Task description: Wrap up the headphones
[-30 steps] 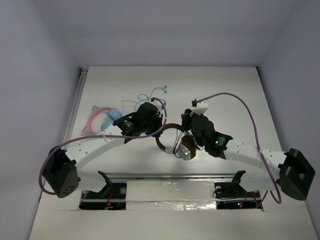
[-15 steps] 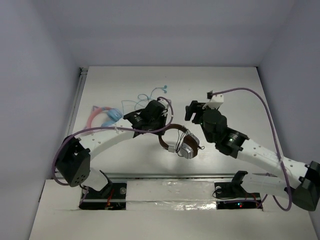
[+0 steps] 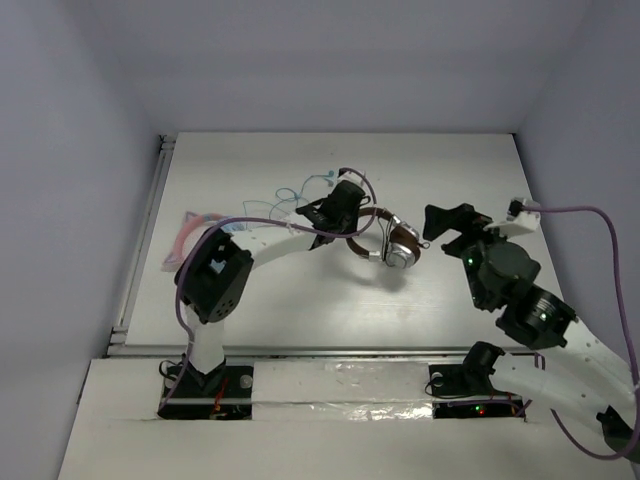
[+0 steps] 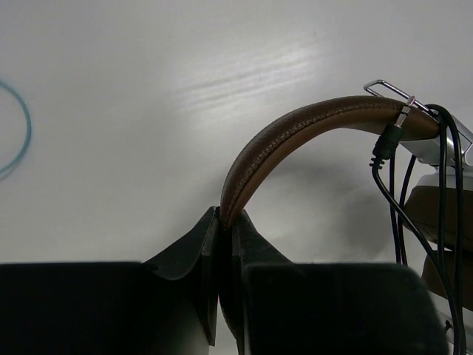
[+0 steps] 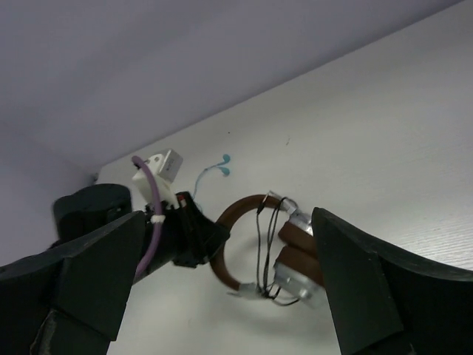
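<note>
Your left gripper (image 4: pixel 225 224) is clamped on the brown headband of the headphones (image 3: pixel 392 243), near the middle of the counter (image 3: pixel 470 170). The black cable (image 4: pixel 390 194) hangs across the earcups. Your right gripper (image 3: pixel 447 224) is spread wide and holds nothing, just right of them.

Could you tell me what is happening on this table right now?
The left gripper is shut on the brown headband of the headphones and appears to hold them just above the table. Their black cable is looped around them near the earcups. The right gripper stands open to their right, touching nothing.
</note>
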`<state>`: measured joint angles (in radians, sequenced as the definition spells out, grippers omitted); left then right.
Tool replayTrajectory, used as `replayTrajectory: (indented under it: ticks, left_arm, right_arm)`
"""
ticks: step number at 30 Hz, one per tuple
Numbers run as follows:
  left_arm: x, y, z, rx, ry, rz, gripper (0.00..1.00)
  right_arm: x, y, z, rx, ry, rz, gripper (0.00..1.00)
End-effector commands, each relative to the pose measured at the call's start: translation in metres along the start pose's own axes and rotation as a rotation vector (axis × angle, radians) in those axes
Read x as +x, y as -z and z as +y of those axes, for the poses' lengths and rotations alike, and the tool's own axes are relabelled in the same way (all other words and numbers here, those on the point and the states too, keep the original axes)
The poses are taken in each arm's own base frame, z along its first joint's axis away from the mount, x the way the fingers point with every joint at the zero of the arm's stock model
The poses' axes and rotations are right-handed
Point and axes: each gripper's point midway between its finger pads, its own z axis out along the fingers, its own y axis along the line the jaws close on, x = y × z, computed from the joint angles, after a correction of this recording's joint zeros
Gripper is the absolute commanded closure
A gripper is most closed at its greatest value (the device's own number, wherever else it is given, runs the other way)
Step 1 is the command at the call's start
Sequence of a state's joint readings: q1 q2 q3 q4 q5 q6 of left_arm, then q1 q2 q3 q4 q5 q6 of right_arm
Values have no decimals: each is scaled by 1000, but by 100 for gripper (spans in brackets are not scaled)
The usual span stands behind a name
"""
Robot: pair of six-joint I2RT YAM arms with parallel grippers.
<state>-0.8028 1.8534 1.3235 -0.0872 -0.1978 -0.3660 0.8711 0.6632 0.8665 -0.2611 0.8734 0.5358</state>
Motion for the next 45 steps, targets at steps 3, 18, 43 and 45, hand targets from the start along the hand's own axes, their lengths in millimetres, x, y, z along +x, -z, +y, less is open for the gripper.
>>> replayTrajectory:
  ticks: [3,18,43,45]
  left_arm:
    - [-87,-24,-30,45,106,-261,100]
    - [-67,-92,-65,169,172,-224,100]
    - [-172,185,-15,231,184,-636,1]
    - [-166,201,0,200,200,-661,1]
  right_arm:
    - [-13,18,-17,-14,-115,-30,0]
    - [7,20,-5,-98,-121,32,0]
    - [-85,62,-25,-148,-212,-163,0]
    - [-98,71,-33,-152,-249,-192,0]
